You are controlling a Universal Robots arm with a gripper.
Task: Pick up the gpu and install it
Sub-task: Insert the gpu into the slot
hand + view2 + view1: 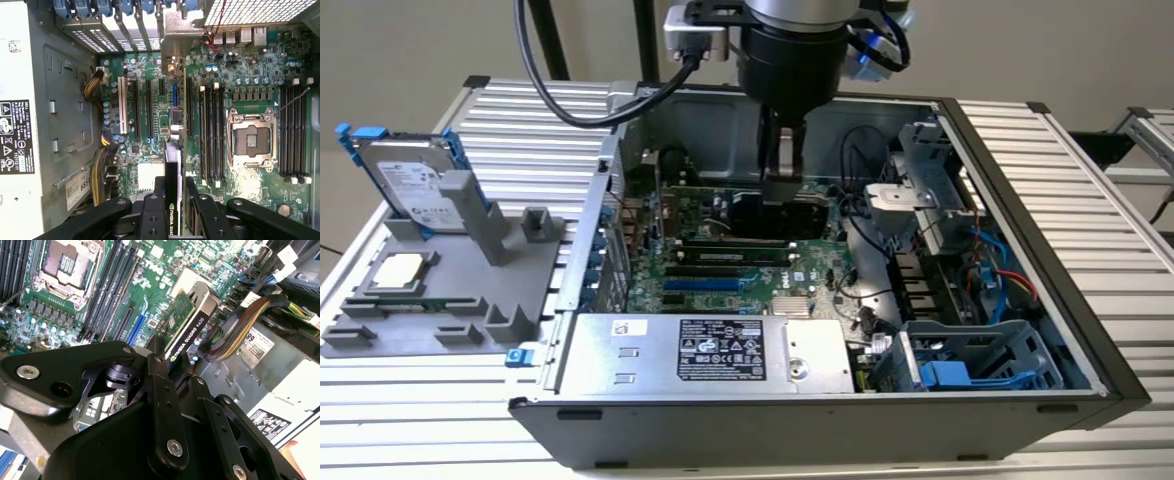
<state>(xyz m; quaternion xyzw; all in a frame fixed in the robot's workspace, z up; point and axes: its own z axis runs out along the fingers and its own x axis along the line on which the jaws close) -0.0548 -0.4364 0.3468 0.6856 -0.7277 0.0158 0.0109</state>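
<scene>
A: Looking into the open computer case (1014,330), you see your gripper (781,150) lowered inside it, its fingers clamped on the gpu (781,212). The card hangs edge-down above the green motherboard (720,285), near the far part of the board.

B: And closer up?

A: In the second wrist view the gpu (187,327) sits pinched between the black fingers (160,385), green board on one face, black shroud on the other. In the first wrist view the gpu (172,165) stands above the motherboard (250,75), among the expansion slots; whether its edge touches one you cannot tell. The empty CPU socket (250,140) lies well apart from it.

B: What's around the case?

A: The case rests on a ribbed aluminium table (427,440). On the exterior view's left you have a grey holder (467,300) with a silver hard drive (414,185) standing in blue rails and a small square CPU chip (400,270) lying flat. A plain pale wall (400,50) stands behind, and black cables (567,90) drape down to the arm.
</scene>
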